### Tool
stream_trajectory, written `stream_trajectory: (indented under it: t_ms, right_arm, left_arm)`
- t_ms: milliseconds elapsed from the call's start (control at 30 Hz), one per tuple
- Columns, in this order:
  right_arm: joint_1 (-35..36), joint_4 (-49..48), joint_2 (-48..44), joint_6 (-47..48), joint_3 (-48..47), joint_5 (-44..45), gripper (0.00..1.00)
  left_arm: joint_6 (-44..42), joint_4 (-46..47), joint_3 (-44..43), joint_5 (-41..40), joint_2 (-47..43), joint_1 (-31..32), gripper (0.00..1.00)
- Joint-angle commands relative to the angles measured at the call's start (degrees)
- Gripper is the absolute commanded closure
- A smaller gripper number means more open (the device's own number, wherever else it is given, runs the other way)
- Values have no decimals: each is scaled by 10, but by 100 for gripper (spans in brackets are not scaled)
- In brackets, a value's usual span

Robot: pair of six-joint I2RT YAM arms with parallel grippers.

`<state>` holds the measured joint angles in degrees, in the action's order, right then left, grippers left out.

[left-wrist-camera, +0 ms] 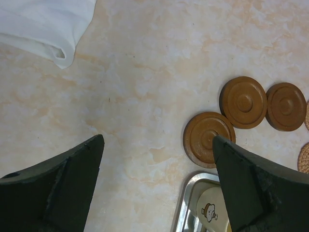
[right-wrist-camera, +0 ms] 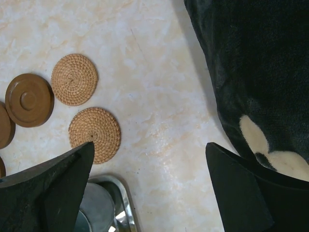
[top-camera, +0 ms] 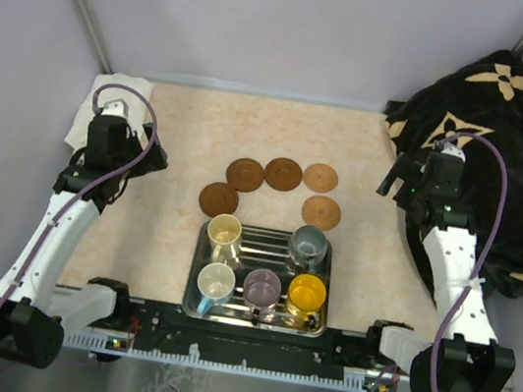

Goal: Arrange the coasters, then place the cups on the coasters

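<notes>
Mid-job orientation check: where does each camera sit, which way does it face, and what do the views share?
Top external: above and behind the arms, looking down on table, tray of cups and coasters; left arm and right arm show.
Left wrist: looks down; open left gripper, three dark coasters.
Right wrist: looks down; open right gripper, two woven coasters, black cloth.
Shared: both wrist views catch the tray and the three dark coasters, at least in part.
</notes>
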<state>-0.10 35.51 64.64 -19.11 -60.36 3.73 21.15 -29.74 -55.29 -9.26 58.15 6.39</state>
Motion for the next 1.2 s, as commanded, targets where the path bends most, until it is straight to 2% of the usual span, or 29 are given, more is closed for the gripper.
stream_trajectory:
  t_ms: [0, 233, 467, 733, 800, 833, 933, 967, 1000, 1167]
  right_arm:
    - [4, -7, -14, 5, 4, 15, 1]
    - [4, -7, -18, -6, 11, 17, 1]
    - [5, -55, -89, -24, 45, 18, 1]
    - [4, -55, -83, -18, 31, -17, 3]
    - [5, -66, -82, -22, 43, -26, 9]
    - [5, -73, -81, -24, 47, -34, 20]
    - [4, -89, -68, -26, 53, -61, 64]
    - [4, -91, -61, -25, 53, -70, 74]
    - [4, -91, -53, -24, 52, -78, 79]
    - [14, -94, -15, -11, 59, -114, 87]
  left_arm:
    - [-7, -5, 1, 10, -11, 3, 1]
    - [-10, -5, -1, 20, -18, 3, 1]
    - [-25, -5, -3, 39, -32, 4, 1]
    - [-25, -9, 5, 46, -17, 51, 1]
    - [-17, -8, 13, 43, -5, 70, 1]
    - [-16, -7, 17, 40, 3, 77, 1]
    - [-20, -1, 26, 41, 31, 85, 1]
    - [-24, 2, 28, 46, 41, 85, 1]
    - [-27, 6, 31, 52, 52, 85, 1]
    - [-28, 25, 43, 76, 103, 86, 1]
